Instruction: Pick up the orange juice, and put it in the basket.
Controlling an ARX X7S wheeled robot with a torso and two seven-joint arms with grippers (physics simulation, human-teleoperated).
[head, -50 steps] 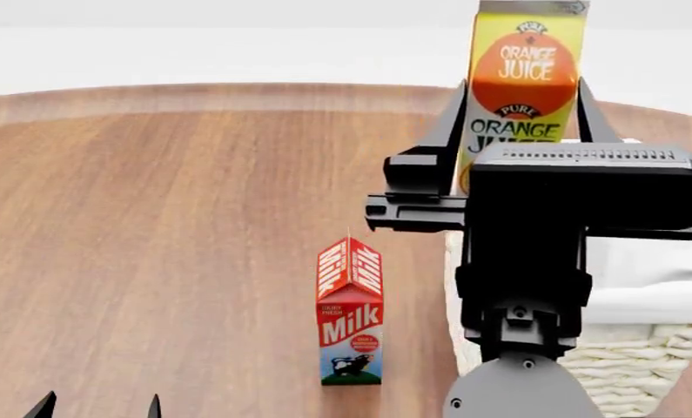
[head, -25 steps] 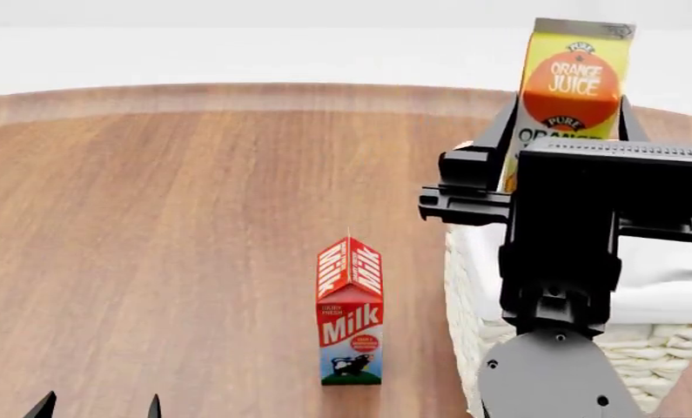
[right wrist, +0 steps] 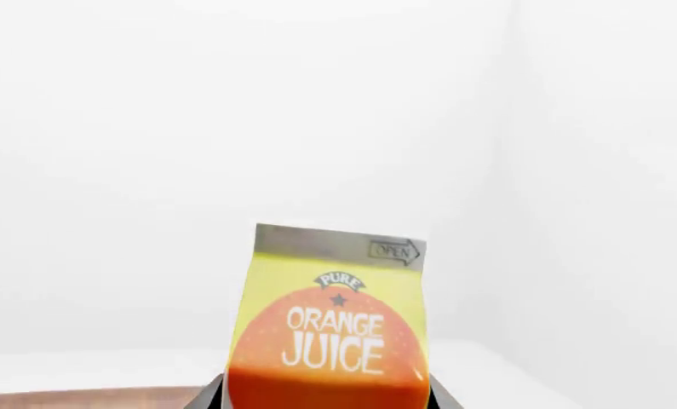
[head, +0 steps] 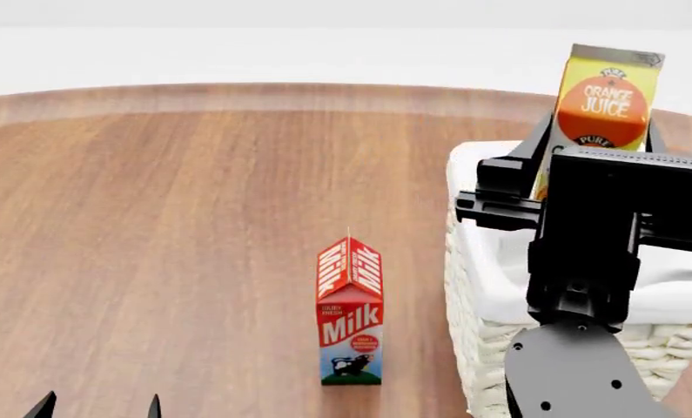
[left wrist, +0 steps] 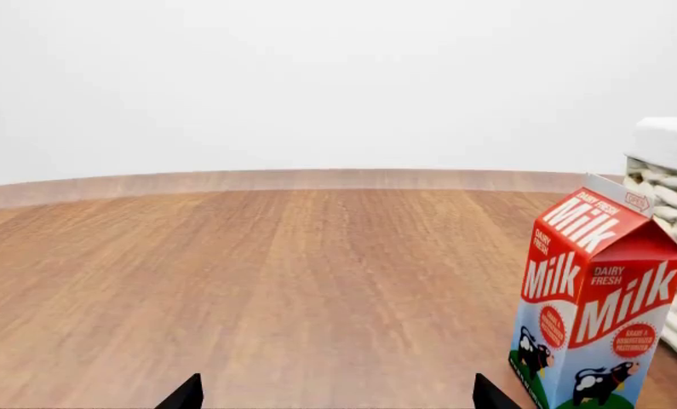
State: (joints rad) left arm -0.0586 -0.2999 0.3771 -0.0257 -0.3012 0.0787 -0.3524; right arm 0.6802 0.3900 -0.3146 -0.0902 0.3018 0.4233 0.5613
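The orange juice (head: 605, 98) is a tall yellow carton with an orange circle, held upright in the air above the basket (head: 476, 292), a cream wicker one with white cloth over its rim. My right gripper (head: 598, 144) is shut on the carton's lower part, fingers on both sides; the arm hides the carton's bottom. In the right wrist view the orange juice (right wrist: 335, 319) fills the space between the fingers (right wrist: 209, 396). My left gripper (head: 98, 407) stands open low at the near left edge, with only its fingertips (left wrist: 186, 394) showing and nothing between them.
A red-and-white milk carton (head: 349, 323) stands upright on the wooden table (head: 183, 226), just left of the basket's wall. In the left wrist view the milk carton (left wrist: 595, 298) stands beside the basket (left wrist: 670, 213). The table's curved far edge meets a white wall.
My right arm has carried the orange juice to the right and slightly down, from above the basket's left rim to further over the basket. The left gripper and milk carton have stayed put.
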